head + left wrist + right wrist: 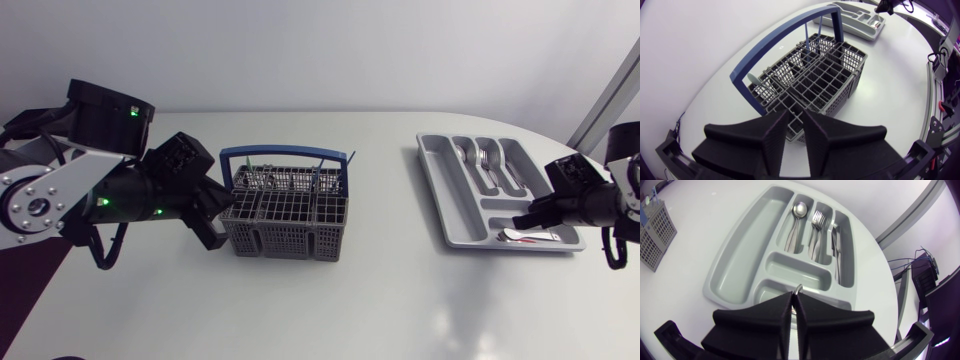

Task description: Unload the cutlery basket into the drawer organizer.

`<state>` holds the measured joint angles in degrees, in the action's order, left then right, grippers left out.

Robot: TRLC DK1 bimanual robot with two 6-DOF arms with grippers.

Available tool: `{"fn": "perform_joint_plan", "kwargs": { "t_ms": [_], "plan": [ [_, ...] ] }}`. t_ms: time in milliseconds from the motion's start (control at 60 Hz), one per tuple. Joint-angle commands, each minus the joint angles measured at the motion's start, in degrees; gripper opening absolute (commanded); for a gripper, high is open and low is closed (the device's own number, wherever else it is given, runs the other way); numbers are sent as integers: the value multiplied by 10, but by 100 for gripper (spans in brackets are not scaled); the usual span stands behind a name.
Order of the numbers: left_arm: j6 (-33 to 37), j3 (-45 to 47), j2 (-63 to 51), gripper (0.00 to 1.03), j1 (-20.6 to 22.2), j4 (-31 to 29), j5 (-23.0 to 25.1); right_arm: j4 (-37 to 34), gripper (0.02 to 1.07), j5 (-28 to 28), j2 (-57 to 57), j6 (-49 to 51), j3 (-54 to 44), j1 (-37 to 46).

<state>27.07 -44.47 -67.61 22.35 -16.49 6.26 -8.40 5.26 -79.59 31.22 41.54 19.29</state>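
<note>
Left arm [120,190] lay low over the worktop [400,300], left tool [795,114] narrowed at the basket's [290,225] end wall, grip not discernible; right arm [598,203] stretched in from the side, right tool [795,294] pinched on a utensil [798,287] above the organizer's [432,170] crosswise end compartment.

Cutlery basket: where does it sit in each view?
Head view: cutlery basket mid-table, right beside the left gripper.
Left wrist view: cutlery basket just ahead of that gripper.
Right wrist view: only a corner, off beyond the drawer organizer.
Shared landmark: the drawer organizer, seen in all three.
</note>
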Motion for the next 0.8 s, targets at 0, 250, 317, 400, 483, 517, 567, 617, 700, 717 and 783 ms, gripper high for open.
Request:
{"fn": "perform_joint_plan", "kwargs": {
  "t_ms": [0,250,317,400,483,517,567,617,700,717,783],
  "plan": [
    [18,26,14,22,-11,-6,12,20,8,-22,-32,13,-16,-14],
    [37,53,20,22,-25,-13,23,81,9,-75,-108,2,-22,-55],
    [42,61,25,22,-27,-13,24,91,11,-85,-124,-2,-19,-62],
    [47,65,28,22,-35,-14,25,102,24,-92,-135,-4,-19,-68],
    [51,69,29,22,-44,-16,36,106,30,-97,-142,-7,-18,-72],
    [52,71,30,22,-45,-16,36,110,35,-97,-144,-7,-19,-72],
    [53,74,31,22,-47,-16,36,110,42,-101,-145,-7,-19,-74],
    [54,76,32,22,-47,-16,36,110,46,-104,-145,-7,-19,-75],
    [57,80,33,22,-50,-15,36,110,52,-104,-134,-5,-19,-75],
    [57,81,33,22,-51,-16,36,108,53,-104,-130,-5,-19,-75],
    [58,84,33,22,-56,-15,37,103,59,-104,-102,-4,-20,-75]
  ]
}}
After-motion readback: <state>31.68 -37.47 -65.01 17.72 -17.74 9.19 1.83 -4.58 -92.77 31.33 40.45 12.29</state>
